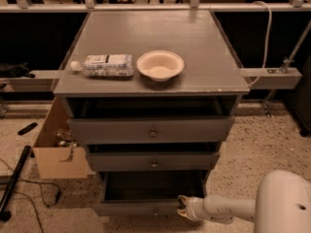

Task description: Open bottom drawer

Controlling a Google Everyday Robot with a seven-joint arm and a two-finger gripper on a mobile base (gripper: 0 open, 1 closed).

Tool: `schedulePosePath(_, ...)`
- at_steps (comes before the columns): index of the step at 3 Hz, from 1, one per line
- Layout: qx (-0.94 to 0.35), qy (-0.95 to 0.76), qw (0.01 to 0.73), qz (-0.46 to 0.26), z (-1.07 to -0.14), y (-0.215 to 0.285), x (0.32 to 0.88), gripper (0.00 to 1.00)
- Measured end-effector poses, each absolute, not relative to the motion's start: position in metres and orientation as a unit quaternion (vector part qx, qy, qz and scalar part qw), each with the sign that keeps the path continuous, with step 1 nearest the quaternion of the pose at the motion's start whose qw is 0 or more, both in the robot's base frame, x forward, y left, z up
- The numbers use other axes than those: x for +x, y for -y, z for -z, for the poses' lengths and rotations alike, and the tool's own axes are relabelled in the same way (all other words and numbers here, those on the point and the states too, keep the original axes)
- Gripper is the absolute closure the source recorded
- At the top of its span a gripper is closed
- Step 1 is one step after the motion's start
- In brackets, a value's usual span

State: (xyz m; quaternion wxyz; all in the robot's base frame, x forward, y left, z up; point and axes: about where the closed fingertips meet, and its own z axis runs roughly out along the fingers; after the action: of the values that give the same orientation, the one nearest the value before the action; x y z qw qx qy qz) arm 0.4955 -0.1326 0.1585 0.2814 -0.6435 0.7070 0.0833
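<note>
The bottom drawer is the lowest of three grey drawers in a grey cabinet. It is pulled out, and its dark interior shows. Its small round knob is at the frame's lower edge. My gripper is at the right end of the drawer's front panel, on the end of a white arm that comes in from the lower right. It sits against the top edge of the panel.
The top drawer and middle drawer stand slightly out. A plastic bottle and a white bowl lie on the cabinet top. An open cardboard box stands at the left. A white rail runs at the right.
</note>
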Motion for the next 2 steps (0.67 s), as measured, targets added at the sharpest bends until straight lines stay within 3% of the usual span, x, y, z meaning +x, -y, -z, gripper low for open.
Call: schedulePosePath(2, -0.644, -0.707, 0.281, -0.083, -0.1586, 0.1324, 0.4955, 0.53)
